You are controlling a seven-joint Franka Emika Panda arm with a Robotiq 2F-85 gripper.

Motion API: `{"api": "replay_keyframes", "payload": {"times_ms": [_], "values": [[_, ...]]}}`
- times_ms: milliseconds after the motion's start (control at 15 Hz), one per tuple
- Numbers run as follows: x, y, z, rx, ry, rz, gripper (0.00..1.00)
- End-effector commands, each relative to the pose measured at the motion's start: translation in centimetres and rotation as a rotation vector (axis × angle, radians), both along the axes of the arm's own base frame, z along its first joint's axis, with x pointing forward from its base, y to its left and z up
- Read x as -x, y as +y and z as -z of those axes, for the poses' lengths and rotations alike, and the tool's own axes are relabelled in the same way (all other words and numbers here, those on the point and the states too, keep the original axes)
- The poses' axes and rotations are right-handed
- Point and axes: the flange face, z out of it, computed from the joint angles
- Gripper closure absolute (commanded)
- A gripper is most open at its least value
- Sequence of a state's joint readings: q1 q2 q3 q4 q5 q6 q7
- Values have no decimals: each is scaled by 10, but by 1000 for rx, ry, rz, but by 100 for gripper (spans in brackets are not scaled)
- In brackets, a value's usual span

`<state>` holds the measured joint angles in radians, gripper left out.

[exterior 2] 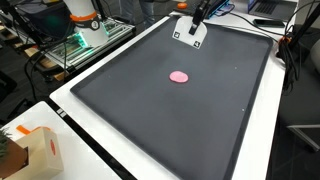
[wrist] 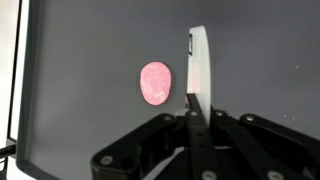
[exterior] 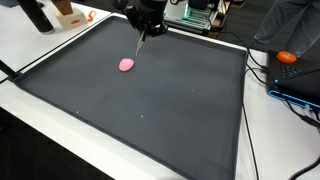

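Note:
My gripper (wrist: 192, 100) is shut on a thin white flat piece (wrist: 198, 60), which shows edge-on in the wrist view and sticks out past the fingers. In both exterior views the gripper (exterior: 146, 26) (exterior 2: 198, 18) hangs over the far part of a large black mat (exterior: 150, 115) (exterior 2: 180, 125). The white piece (exterior: 140, 42) (exterior 2: 188, 34) points down toward the mat. A small pink oval lump (exterior: 126, 64) (exterior 2: 179, 76) (wrist: 155, 82) lies on the mat. It is a short way from the tip of the white piece and not touching it.
The mat lies on a white table (exterior: 270, 140). An orange object (exterior: 288, 58), cables and a blue device (exterior: 300, 88) sit beside the mat. A cardboard box (exterior 2: 35, 150) stands at a table corner. Electronics with green lights (exterior 2: 85, 42) are off the table's edge.

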<state>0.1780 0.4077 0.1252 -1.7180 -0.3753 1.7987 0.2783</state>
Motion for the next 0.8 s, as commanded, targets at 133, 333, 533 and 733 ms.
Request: {"api": "replay_keyframes", "payload": {"times_ms": [133,333,533,733], "values": [[-19,15,38,61,67,-24,99],[-26,17,53,68,87,-22,99],[-34,18,59,63,88,-17,99],[-43,15,58,62,75,-14,99]]}}
